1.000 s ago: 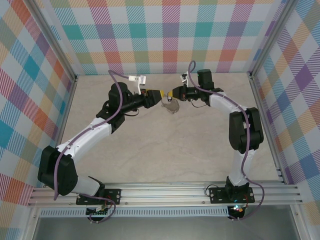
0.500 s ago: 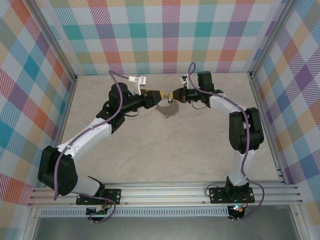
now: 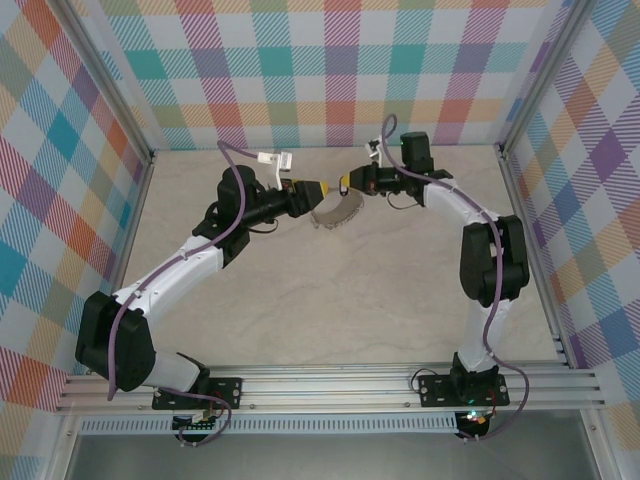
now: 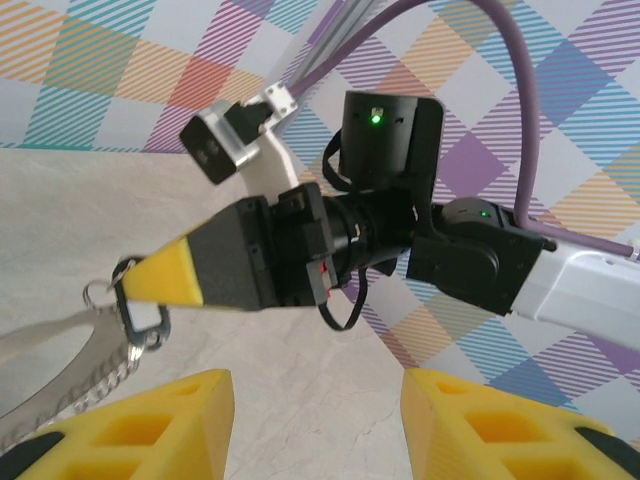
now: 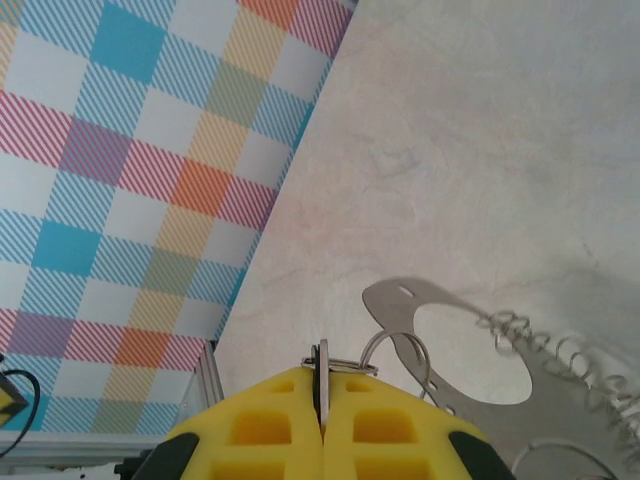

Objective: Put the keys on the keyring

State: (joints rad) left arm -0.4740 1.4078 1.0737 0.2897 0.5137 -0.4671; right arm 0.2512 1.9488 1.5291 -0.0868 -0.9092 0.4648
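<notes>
My right gripper (image 5: pixel 322 385) is shut on a thin flat piece seen edge-on, dark and silvery, apparently the key (image 5: pixel 321 362). Small wire rings (image 5: pixel 395 350) link it to the keyring (image 5: pixel 400 300), a silver-grey hoop with a bead-chain edge that hangs below the fingers. From above, the keyring (image 3: pixel 335 211) dangles between both grippers, over the back of the table. In the left wrist view the right gripper (image 4: pixel 165 275) holds a small dark loop (image 4: pixel 145 318), and the keyring (image 4: pixel 50 345) trails off to the lower left. My left gripper (image 4: pixel 315 400) is open with nothing between its fingers, just left of the hoop (image 3: pixel 318 188).
The plaid back wall (image 3: pixel 330 70) stands close behind both grippers. Metal frame posts (image 3: pixel 120 110) rise at the corners. A purple cable (image 3: pixel 250 160) loops over the left arm. Bare marble table (image 3: pixel 330 300) stretches toward the arm bases.
The right gripper has drawn slightly right and back, widening the gap to the left gripper. The hanging keyring has swung and turned, now looking like a wider crescent.
</notes>
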